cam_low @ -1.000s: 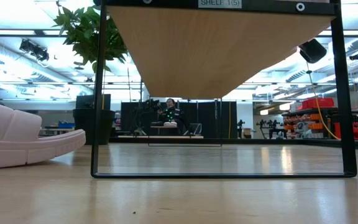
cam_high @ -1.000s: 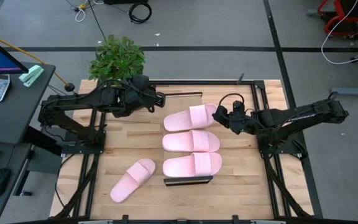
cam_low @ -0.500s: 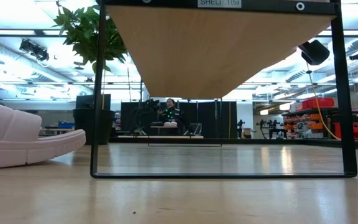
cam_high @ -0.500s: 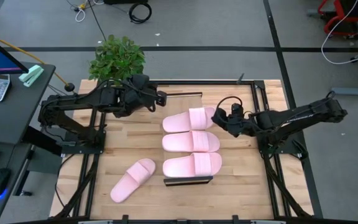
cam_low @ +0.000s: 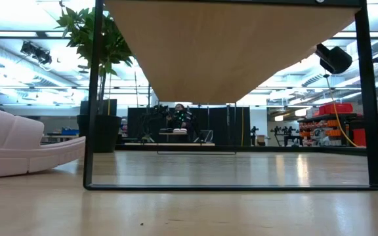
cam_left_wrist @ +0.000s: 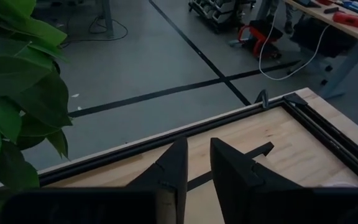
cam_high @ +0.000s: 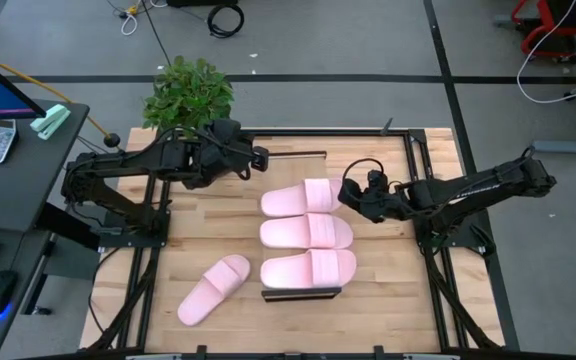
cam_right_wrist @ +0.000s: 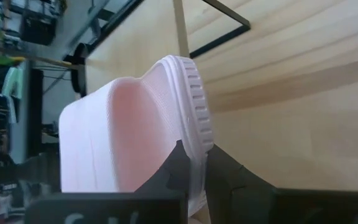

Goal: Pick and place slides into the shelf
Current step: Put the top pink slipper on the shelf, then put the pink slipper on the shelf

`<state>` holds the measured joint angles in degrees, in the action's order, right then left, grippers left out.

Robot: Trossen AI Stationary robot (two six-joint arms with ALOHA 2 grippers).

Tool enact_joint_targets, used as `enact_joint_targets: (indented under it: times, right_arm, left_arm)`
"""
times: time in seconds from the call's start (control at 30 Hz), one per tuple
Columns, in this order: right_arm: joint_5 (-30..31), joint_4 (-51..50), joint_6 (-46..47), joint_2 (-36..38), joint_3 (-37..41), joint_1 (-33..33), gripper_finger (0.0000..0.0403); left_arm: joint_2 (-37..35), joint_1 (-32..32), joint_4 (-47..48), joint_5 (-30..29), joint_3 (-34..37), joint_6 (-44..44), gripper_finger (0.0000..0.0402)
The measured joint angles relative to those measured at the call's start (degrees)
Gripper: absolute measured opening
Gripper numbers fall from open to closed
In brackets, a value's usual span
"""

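Three pale pink slides lie side by side on the long light-wood shelf (cam_high: 313, 152), the far one (cam_high: 301, 197) pinched at its toe end by the right gripper (cam_high: 349, 194), whose fingers are nearly closed on the ribbed sole edge, as the right wrist view shows. The middle slide (cam_high: 305, 231) and the near slide (cam_high: 308, 268) sit just beside it, almost touching in a row. A fourth slide (cam_high: 214, 288) lies apart on the butcher-block tabletop (cam_high: 158, 290), angled toward the near left corner.

The left gripper (cam_high: 258, 157) hangs over the far end of the shelf beside the potted plant (cam_high: 188, 92), its fingers narrowly apart and holding nothing.

The step in hand appears to be seating the far slide squarely in its row. Done well, it likely means keeping the sole flat and parallel to its neighbours, nudging gently so the row is not disturbed, and releasing only once the slide rests fully on the board.
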<state>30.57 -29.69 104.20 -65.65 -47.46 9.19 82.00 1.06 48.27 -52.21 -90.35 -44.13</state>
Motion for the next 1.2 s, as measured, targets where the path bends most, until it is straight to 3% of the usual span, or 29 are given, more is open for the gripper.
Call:
enact_joint_targets:
  times: [0.17, 0.5, 0.8, 1.2]
  right_arm:
    - [-1.16, -0.68, -0.03, 0.0, 0.0, -0.02, 0.0034]
    - [-6.43, -3.26, 1.29, 0.0, 0.0, -0.02, 0.0116]
    - [-7.61, -3.42, 0.67, 1.77, 0.0, 0.02, 0.0166]
    - [-8.8, -3.51, -1.07, 4.17, -0.95, 0.02, 0.0183]
  left_arm:
    - [0.0, 0.0, -0.24, -0.02, 0.01, 0.31, 0.0076]
    - [0.0, 0.11, -0.39, -0.02, 0.01, 0.47, 0.0067]
    - [0.0, 0.11, -0.41, -0.04, 0.01, 0.45, 0.0075]
    - [0.0, 0.11, -0.44, -0.04, 0.01, 0.41, 0.0071]
